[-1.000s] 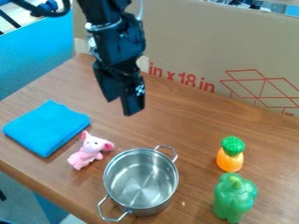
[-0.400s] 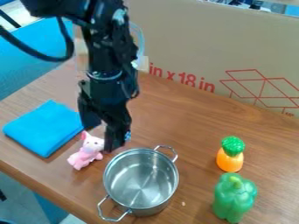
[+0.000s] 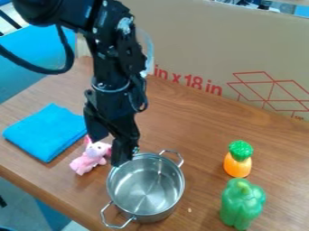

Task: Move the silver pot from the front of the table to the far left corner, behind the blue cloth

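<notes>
Pink pig (image 3: pixel 90 160) lies beside the pot (image 3: pixel 142 191), apparently ungrasped. The gripper (image 3: pixel 109 150) hangs close, jaws parted; grasping and lifting seem undone.

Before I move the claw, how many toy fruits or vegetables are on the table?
2: the green pepper, right of the steel pot in view, and the orange toy with the green top, just beyond it. The claw might hide another.

Jaws (image 3: pixel 109 152) lowered to the pink toy pig (image 3: pixel 89 161), shifted slightly toward the metal pot (image 3: pixel 147 191)
</notes>
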{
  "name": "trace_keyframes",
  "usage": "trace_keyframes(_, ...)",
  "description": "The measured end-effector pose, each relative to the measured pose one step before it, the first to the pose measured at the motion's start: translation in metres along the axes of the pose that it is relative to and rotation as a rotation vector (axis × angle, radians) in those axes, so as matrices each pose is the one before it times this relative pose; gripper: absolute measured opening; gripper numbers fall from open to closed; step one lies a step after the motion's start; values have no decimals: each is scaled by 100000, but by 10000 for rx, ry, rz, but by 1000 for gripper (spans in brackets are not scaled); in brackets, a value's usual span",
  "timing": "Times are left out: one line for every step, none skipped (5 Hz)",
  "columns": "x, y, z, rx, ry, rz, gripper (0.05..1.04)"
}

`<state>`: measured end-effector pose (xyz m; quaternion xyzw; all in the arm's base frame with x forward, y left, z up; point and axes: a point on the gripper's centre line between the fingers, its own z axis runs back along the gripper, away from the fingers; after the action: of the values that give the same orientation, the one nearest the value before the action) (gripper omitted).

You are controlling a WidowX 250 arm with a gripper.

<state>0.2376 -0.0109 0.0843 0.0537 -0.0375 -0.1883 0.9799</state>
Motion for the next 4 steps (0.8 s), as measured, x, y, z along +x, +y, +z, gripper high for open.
trace_keyframes(155,114,-343,-59,-35,60,1005)
trace_keyframes(73,-190,-956,-59,200,60,1005)
trace_keyframes(127,-305,-835,-54,119,-80,1005)
trace_keyframes(-13,-836,-578,-56,130,-148,1005)
